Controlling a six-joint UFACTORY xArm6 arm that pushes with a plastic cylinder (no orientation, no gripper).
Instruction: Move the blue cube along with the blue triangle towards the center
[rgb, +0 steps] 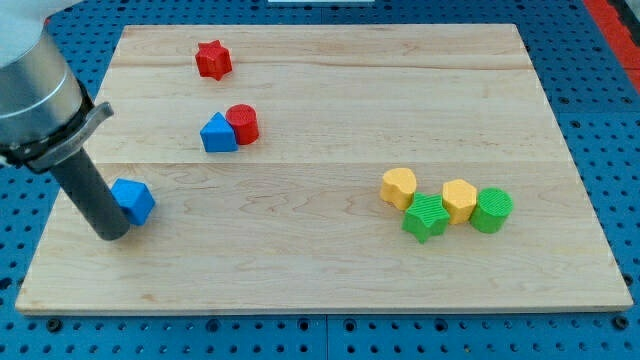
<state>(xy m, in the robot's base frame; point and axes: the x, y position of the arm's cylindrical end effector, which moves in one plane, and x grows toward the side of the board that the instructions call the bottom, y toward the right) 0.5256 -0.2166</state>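
Observation:
The blue cube (134, 200) lies near the left edge of the wooden board (320, 270). My tip (112, 233) rests on the board just left of and slightly below the cube, touching or nearly touching its left side. The blue triangle (217, 133) lies further up and to the right, pressed against a red cylinder (243, 123) on its right side.
A red star (213, 60) lies near the top left. At the right, a cluster holds a yellow block (398, 187), a green star (426, 217), a second yellow block (459, 199) and a green cylinder (491, 210). The arm's grey body (35, 90) fills the upper left corner.

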